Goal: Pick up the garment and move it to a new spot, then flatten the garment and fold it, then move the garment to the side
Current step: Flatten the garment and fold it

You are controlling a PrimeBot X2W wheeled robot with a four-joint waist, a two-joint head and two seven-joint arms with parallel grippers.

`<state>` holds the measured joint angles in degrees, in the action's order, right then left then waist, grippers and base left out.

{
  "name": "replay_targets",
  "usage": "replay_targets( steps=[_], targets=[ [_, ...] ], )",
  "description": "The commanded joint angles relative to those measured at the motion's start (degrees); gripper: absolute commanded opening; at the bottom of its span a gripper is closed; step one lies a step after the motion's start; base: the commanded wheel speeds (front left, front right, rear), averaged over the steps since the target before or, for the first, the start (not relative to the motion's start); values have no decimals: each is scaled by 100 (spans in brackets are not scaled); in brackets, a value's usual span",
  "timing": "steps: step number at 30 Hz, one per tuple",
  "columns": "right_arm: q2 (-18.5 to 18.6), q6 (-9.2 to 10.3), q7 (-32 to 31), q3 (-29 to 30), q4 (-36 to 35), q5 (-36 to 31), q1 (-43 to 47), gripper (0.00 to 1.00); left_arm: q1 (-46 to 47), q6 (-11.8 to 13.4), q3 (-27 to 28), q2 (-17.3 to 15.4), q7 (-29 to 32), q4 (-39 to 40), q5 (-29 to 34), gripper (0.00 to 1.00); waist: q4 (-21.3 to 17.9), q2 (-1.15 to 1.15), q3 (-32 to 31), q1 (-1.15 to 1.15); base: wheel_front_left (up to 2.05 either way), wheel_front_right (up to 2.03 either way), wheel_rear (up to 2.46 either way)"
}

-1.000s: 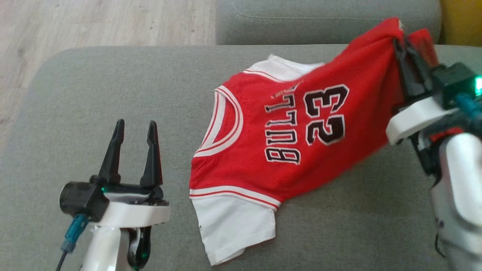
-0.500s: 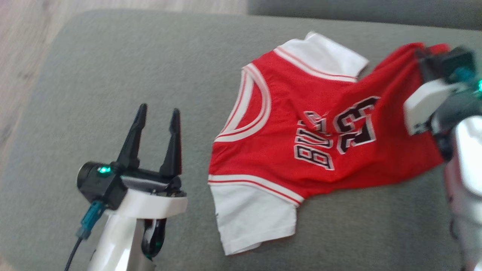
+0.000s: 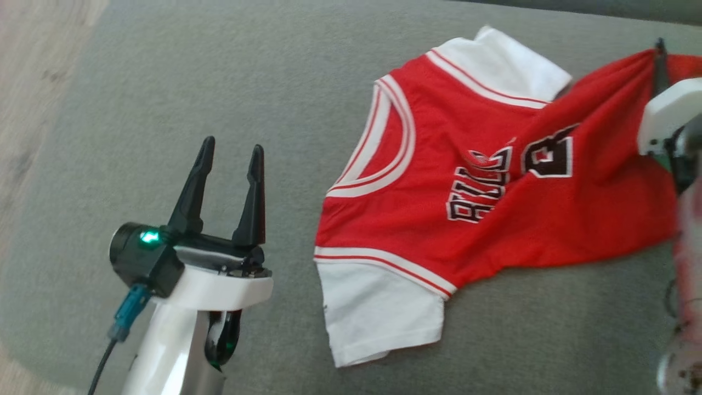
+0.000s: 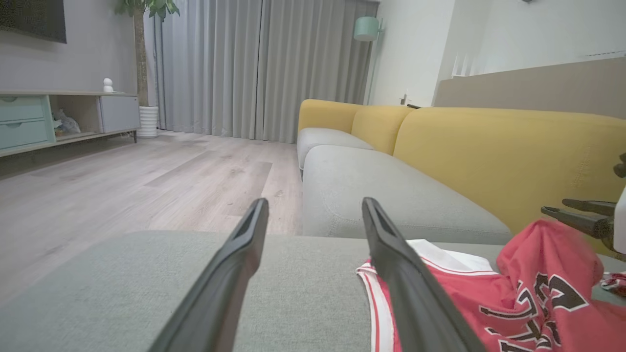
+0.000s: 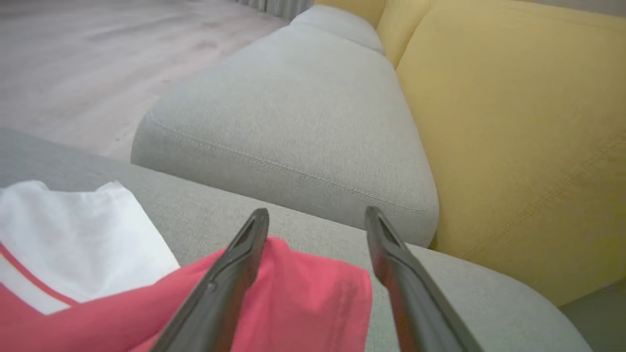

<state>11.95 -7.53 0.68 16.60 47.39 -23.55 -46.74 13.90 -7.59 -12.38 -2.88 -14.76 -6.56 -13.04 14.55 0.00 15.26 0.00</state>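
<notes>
The red-and-white short-sleeved basketball jersey with black lettering (image 3: 493,219) is lying rumpled on the grey fabric sofa cushion (image 3: 219,82), its far right edge bunching up at the right gripper (image 5: 315,215), whose long dark fingers are standing spread with red cloth lying between them. The left gripper (image 3: 227,159) is hovering left of the jersey, fingers spread, holding nothing

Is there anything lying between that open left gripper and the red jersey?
Nothing visible. Bare grey cushion is all that separates the left gripper from the jersey, whose collar edge lies just to the gripper's right.
</notes>
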Motion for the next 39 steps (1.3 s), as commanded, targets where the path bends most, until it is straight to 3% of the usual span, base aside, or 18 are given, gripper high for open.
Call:
replay_targets(
  steps=[1, 7, 12, 18, 25, 30, 39],
  targets=[
    [-223, 4, 270, -1, -126, -37, -189, 100, 178, 10, 240, -86, -24, 221, 12, 100, -225, 0, -172, 0, 0, 0, 0],
    [-755, 4, 1175, 78, -210, 434, 104, 100, 37, 10, 409, -70, -24, 241, -14, 100, -809, 0, -529, 0, 0, 0, 0],
    [-890, 4, 1362, 76, -693, 1219, 553, 100, -129, 10, 530, -55, -24, 225, -48, 100, -1242, 0, -778, 0, 0, 0, 0],
    [-905, 4, 1418, -1084, -1857, 2968, 1826, 100, -216, 12, 782, -42, -24, 183, -66, 100, -1726, 0, -911, 0, 0, 0, 0],
    [-906, 4, 1427, -1736, -3028, 3728, 3460, 100, -94, 11, 815, -116, -24, -234, -39, 100, -2097, 0, -830, 0, 0, 0, 0],
    [-906, 4, 1427, -1812, -3467, 3809, 3504, 100, 435, 11, 637, -563, 189, -490, 27, 100, -2335, 0, -518, 0, 0, 0, 0],
    [-907, 4, 1413, -1952, -3806, 4064, 3187, 100, 2391, 10, -310, -1894, 2035, -1195, -846, 100, -2672, 0, 422, 0, 0, 0, 0]
  ],
)
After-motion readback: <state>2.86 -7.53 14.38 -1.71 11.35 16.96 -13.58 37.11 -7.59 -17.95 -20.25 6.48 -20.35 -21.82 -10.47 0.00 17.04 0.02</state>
